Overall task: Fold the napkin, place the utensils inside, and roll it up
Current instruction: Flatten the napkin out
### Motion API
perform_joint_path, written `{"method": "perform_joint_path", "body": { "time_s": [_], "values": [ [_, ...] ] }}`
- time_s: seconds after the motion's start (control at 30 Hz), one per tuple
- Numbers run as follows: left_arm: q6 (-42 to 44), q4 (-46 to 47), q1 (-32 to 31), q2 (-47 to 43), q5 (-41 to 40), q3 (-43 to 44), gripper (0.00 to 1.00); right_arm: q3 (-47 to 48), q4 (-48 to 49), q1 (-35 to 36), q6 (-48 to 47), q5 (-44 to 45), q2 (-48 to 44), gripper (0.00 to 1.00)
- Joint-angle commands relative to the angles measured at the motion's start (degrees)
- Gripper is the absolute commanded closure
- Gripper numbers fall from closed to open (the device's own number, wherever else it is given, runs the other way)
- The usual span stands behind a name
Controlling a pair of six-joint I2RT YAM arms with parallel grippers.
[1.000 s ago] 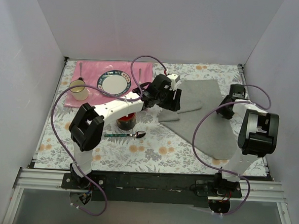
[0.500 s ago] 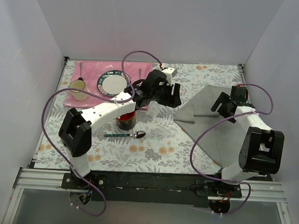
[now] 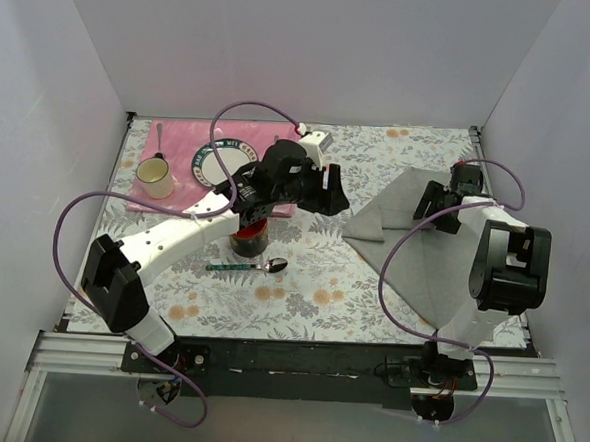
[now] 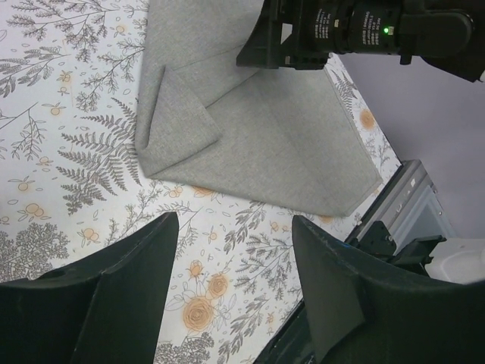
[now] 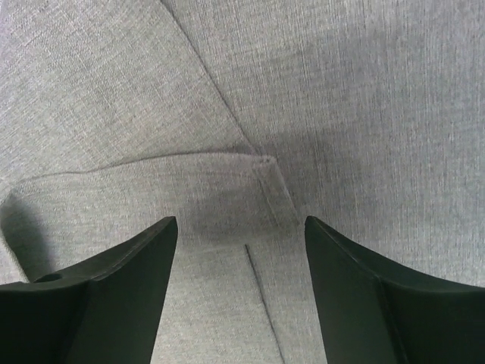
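Cream mug (image 3: 156, 178) on pink placemat (image 3: 180, 134); utensil (image 3: 247, 266) beside dark cup (image 3: 248, 244).

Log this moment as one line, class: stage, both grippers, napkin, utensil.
stage: folding napkin | left gripper: open, holding nothing | right gripper: open over napkin | napkin: partly folded | utensil: on table, apart from napkin

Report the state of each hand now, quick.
Left hand: open, holding nothing.
Right hand: open, holding nothing, over the napkin.
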Motion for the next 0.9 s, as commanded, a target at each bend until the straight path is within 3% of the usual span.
{"method": "perform_joint_path", "body": {
  "time_s": [0.0,0.07,0.17,0.2,0.27,0.47,0.53,0.67,0.73,0.77,0.87],
  "values": [
    [-0.6,0.2,0.1,-3.4,1.0,-1.8,0.39,3.7,2.7,-0.2,-3.8,0.3,1.6,0.31],
    [-0.9,0.6,0.1,-3.7,1.3,-2.3,0.39,4.3,3.2,-0.2,-4.9,0.3,2.3,0.41],
    [-1.0,0.8,0.1,-3.8,1.7,-2.7,0.39,6.0,3.9,0.5,-5.2,-1.6,3.3,0.71],
    [-1.0,0.8,0.1,-3.8,1.7,-2.7,0.39,6.8,3.9,1.0,-5.2,-1.7,3.7,0.89],
    [-0.7,0.9,0.1,-3.8,1.3,-2.7,0.39,9.1,3.8,3.7,-5.9,0.3,5.1,0.99],
    [-1.2,0.8,0.2,-4.8,-0.6,-3.1,0.39,22.1,7.4,11.2,-5.4,4.0,11.8,0.99],
    [-3.0,0.7,0.2,-6.1,-1.5,-4.0,0.39,30.9,8.0,12.5,-6.0,3.7,16.9,0.99],
    [-6.4,1.9,0.2,-9.6,-2.9,-7.0,0.39,42.4,13.6,14.3,-4.3,-6.7,24.8,0.97],
    [-7.7,2.4,0.2,-11.1,-3.0,-8.3,0.38,46.2,15.5,14.4,-0.8,-10.4,28.7,0.87],
    [-7.9,2.2,0.2,-11.5,-3.1,-8.5,0.37,51.9,12.7,14.4,0.0,-12.7,30.2,0.64],
    [-8.0,0.7,0.2,-12.6,-3.1,-8.2,0.34,70.8,-2.6,14.4,1.3,-15.0,37.3,0.34]
  ]
}}
